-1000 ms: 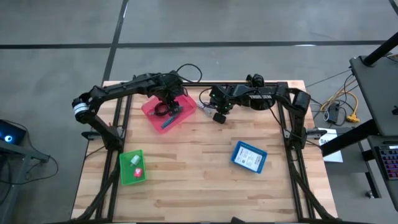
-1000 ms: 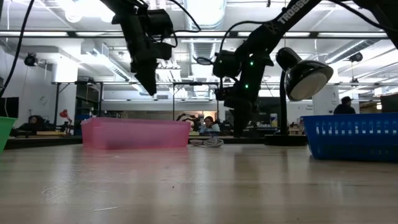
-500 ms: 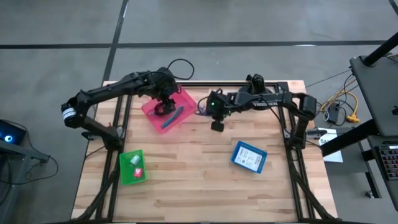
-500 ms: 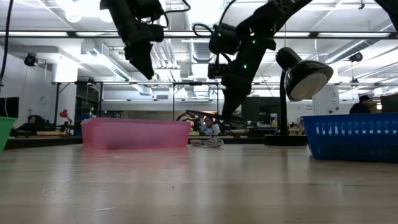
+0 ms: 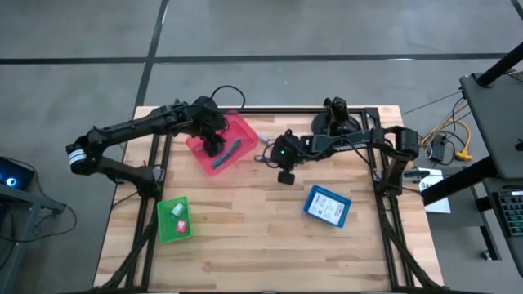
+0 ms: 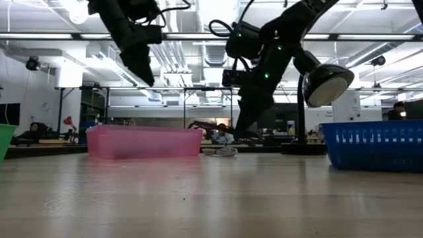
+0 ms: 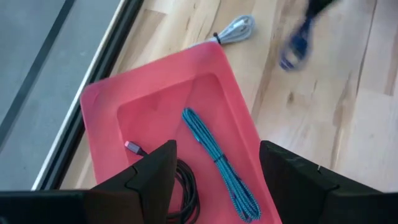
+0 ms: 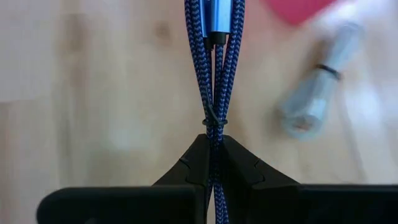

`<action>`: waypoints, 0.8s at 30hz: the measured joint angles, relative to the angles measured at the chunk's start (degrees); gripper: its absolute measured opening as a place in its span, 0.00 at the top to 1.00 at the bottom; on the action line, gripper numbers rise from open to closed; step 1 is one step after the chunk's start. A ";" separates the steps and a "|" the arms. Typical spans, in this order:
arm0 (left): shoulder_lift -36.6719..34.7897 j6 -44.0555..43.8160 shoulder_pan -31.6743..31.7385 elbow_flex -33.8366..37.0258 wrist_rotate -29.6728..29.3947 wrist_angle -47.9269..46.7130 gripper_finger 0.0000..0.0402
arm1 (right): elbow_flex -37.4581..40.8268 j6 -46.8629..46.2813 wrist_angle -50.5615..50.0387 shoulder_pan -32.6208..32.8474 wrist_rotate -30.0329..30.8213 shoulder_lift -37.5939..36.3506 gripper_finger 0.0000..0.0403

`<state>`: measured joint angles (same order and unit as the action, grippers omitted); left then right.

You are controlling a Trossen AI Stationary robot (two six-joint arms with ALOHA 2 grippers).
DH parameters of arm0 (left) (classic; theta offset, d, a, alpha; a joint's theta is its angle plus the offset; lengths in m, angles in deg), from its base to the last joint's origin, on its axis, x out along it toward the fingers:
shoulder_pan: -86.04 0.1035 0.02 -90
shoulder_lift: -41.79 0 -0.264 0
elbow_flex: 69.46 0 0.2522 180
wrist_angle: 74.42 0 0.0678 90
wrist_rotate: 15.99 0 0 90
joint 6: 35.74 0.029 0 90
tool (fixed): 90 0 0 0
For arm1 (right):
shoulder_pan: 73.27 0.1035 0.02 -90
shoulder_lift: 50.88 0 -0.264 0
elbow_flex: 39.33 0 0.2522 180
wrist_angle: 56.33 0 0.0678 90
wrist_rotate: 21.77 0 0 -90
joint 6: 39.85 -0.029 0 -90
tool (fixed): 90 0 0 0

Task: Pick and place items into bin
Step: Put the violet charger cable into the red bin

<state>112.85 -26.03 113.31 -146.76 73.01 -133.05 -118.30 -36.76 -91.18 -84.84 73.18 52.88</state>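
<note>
Both arms have shifted since a second ago — my left gripper (image 5: 214, 140) has pulled back over the pink bin's (image 5: 245, 131) left part, and my right gripper (image 5: 268, 155) has swung nearer, just right of that bin.

Left fingers (image 7: 149, 177) stand apart, holding nothing; below them the bin holds a teal braided cable (image 7: 217, 163) and a black coiled cable (image 7: 180, 193). Right fingers are clamped on a folded blue braided cable (image 8: 214, 68) — a grey bundled cable (image 8: 317, 99) lies on the table (image 5: 261, 237) beside it.
</note>
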 joint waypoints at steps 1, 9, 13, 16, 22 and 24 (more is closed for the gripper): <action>-0.58 0.17 -0.01 1.00 0.01 0.43 0.47 | 0.85 -0.84 1.43 0.03 1.58 -0.31 0.97; -5.33 0.07 -0.02 6.23 0.42 6.29 0.47 | 8.12 0.80 15.62 1.20 -2.08 -7.37 0.97; -6.53 0.63 -0.02 8.99 4.29 15.78 0.47 | 14.44 1.90 28.82 2.34 -3.21 -11.95 0.97; -6.82 3.19 -0.02 11.43 9.44 23.74 0.47 | 21.34 1.93 45.95 2.86 -3.49 -14.32 0.97; -5.80 4.31 -0.02 16.04 19.04 41.87 0.47 | 32.81 6.20 73.23 2.75 -3.67 -14.63 0.97; -4.91 4.40 -0.02 17.82 24.56 47.48 0.47 | 35.07 6.36 77.57 2.86 -3.90 -14.27 0.97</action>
<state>107.94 -21.63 113.29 -128.94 97.57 -85.57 -83.23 -30.40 -13.61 -81.98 69.28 38.61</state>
